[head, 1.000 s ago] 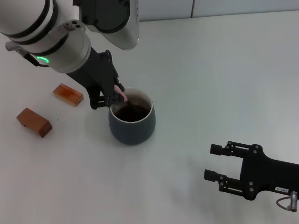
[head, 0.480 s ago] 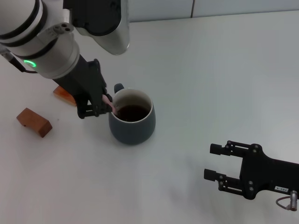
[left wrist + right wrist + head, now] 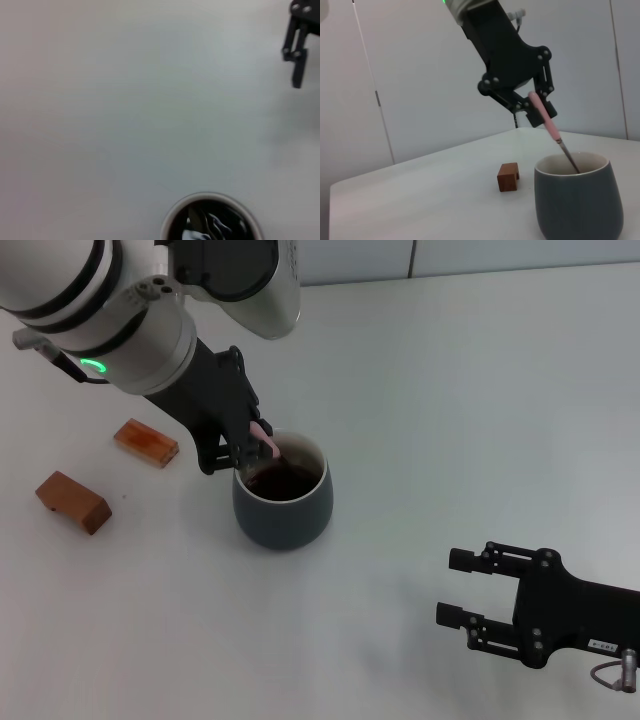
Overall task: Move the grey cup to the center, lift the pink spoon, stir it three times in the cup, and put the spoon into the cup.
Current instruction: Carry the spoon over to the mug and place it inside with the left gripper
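One spoon end is hidden: the pink spoon (image 3: 547, 121) dips into the grey cup (image 3: 283, 502), bowl submerged. Left gripper (image 3: 243, 445) pinches its handle, still over the rim after a small shift. Right gripper (image 3: 462, 587) rests spread near the front right corner.

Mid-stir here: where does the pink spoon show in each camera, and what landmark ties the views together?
Head view: the pink spoon slants into the grey cup, held by the left gripper.
Left wrist view: a glint inside the cup; too blurred to call it the spoon.
Right wrist view: spoon slanting down into the cup.
Shared landmark: the grey cup.
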